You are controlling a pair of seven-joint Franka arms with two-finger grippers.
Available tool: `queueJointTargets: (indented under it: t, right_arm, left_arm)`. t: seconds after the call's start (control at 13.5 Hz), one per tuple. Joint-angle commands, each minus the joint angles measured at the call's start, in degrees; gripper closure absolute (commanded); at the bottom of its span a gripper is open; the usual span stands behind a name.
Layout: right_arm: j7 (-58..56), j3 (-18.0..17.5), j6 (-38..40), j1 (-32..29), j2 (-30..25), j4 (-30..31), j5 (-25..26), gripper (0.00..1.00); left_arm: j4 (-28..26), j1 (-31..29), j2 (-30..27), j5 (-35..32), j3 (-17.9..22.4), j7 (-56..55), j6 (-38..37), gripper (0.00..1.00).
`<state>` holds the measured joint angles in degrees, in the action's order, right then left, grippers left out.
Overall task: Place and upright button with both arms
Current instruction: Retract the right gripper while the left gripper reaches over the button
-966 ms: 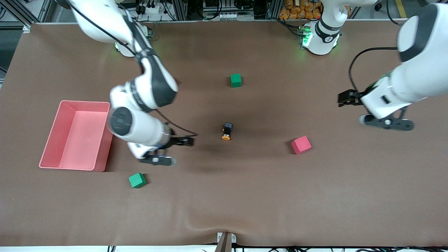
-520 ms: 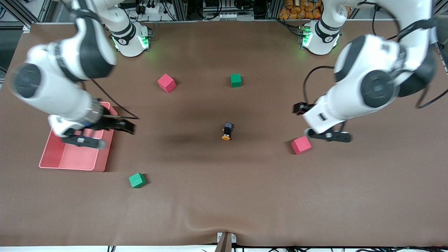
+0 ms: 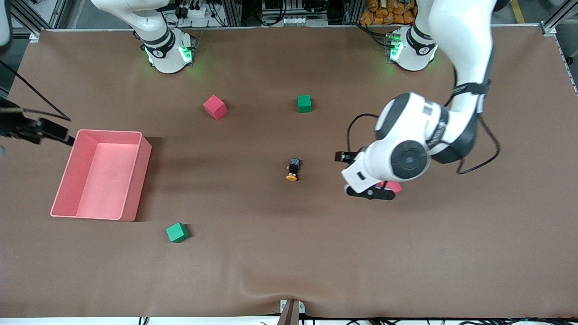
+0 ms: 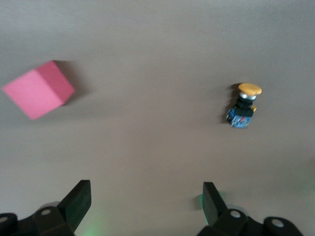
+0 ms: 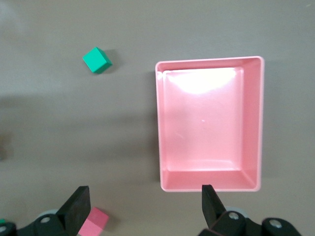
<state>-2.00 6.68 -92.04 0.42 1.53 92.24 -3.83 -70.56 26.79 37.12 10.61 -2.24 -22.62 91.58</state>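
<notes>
Now | my left gripper (image 4: 142,206) wide open, empty, over table (image 3: 289,253) mid-frame | right gripper (image 5: 140,209) open, empty, over pink tray (image 5: 248,123) | go slow, straddle tipped button (image 3: 292,169)

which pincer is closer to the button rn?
Left. The left pincer hangs open over the table beside the button, above a red cube. The right pincer, open, is up by the pink bin.

Robotics lab. Two white jointed arms (image 3: 420,144) bolted at worktop edge, green-lit bases (image 3: 168,54). Brown mat covers worktop (image 3: 289,262). Aluminium frame rails (image 3: 235,11), power strip and cable bundles (image 3: 198,11) along edge by the bases. Foam cubes (image 3: 214,107) and pink plastic bin (image 3: 101,174) laid out as test props.
</notes>
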Motion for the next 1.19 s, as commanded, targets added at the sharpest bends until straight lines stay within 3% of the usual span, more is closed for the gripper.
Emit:
queueJointTargets:
  t: [0.0, 0.45, 0.67, 1.11]
  right_arm:
    - [0.68, -6.42, 7.28, -4.28, -0.57, -4.94, 3.57, 0.0]
    - [-0.8, -7.03, 10.29, -3.41, -0.65, -6.54, 2.6, 0.0]
    - [-3.36, -7.74, 14.95, 0.01, -3.2, -8.3, 3.56, 0.0]
    - [-4.06, -7.3, 10.92, -2.88, -1.01, -9.53, 3.21, 0.0]
  left_arm:
    - [3.41, 3.44, 4.53, 0.64, 0.31, -6.37, 3.06, 0.0]
    - [4.38, 9.41, 10.07, 0.73, 0.48, -13.59, 12.81, 0.0]
    - [4.46, 11.27, 12.71, 0.81, 0.22, -15.79, 17.82, 0.0]
    - [4.37, 12.94, 15.43, 0.9, 0.31, -12.54, 18.54, 0.0]
